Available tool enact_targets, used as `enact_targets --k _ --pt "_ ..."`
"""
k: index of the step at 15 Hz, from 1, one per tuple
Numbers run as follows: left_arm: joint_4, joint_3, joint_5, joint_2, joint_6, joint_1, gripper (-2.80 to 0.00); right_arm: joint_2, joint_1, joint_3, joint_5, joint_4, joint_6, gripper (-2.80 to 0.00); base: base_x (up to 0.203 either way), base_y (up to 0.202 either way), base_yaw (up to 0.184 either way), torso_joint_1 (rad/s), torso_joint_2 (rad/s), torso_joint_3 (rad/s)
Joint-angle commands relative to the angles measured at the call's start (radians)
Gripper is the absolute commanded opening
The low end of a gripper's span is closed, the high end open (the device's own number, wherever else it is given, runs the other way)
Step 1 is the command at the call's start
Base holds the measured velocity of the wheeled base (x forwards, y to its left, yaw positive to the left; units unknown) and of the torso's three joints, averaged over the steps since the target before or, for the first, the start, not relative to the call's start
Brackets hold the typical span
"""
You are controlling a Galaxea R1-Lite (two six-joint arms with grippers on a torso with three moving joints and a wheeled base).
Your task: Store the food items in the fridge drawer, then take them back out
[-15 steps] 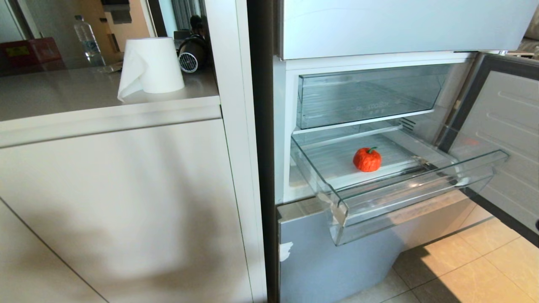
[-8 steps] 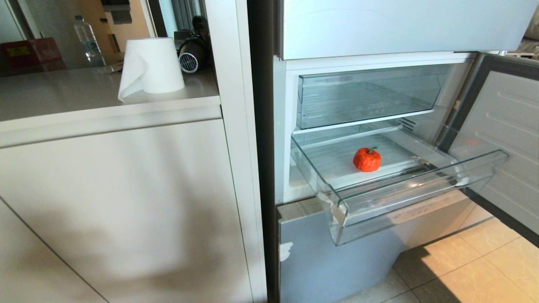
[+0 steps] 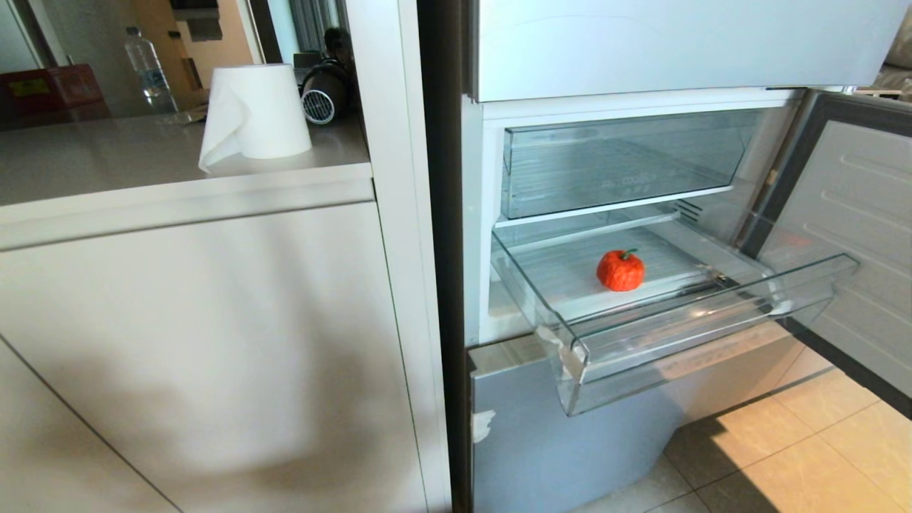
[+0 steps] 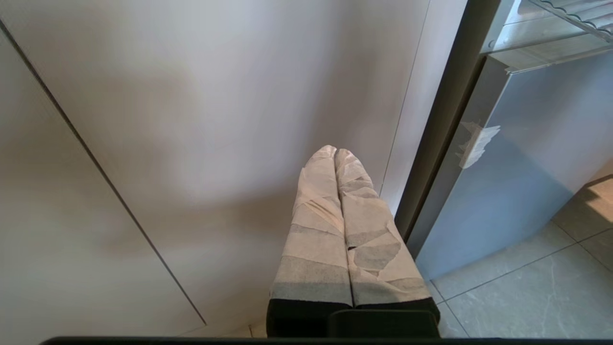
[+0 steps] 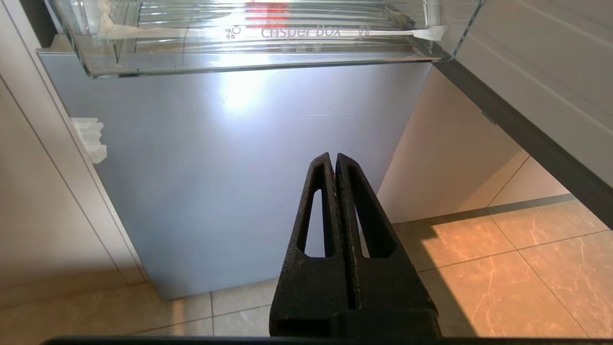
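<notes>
Seeing 1 tomato [image 3: 620, 271] up in the fridge drawer [image 3: 705, 335]; my right tool [image 5: 334, 160], clenched empty, sits below its front, nearer than the clenched left tool [image 4: 334, 153].

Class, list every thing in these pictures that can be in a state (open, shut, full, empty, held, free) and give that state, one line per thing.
Wide clear-plastic ribbed fridge drawer: pulled out, holding one item.
Round red-orange bumpy fruit with green stem: resting on the drawer floor, free.
Upper clear plain-front drawer: pushed in, looks empty.
Fridge door: open.
White paper-towel roll: upright on the counter, a sheet hanging loose.
Left gripper: shut, empty.
Right gripper: shut, empty, below the drawer.
</notes>
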Motion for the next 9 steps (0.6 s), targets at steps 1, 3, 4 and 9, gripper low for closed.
enact_targets --k 1,3,4,9 --pt "0.000 0.000 0.002 0.000 0.000 0.000 -2.80 -0.002 0.001 0.000 0.001 0.003 0.000 -2.80 0.000 0.000 0.000 0.000 0.00 0.000" --pt "0.000 0.000 0.000 0.000 0.000 0.000 -2.80 -0.002 -0.001 0.000 0.001 0.004 0.002 -2.80 0.004 0.005 -0.110 0.002 0.00 0.001" --pt "0.000 0.000 0.000 0.000 0.000 0.000 -2.80 -0.002 0.001 0.000 0.001 0.005 0.002 -2.80 0.002 0.006 -0.182 0.002 0.00 0.001" --pt "0.000 0.000 0.001 0.000 0.000 0.000 -2.80 -0.002 0.001 0.000 0.001 0.003 0.005 -2.80 0.000 0.008 -0.177 0.001 0.00 0.003"
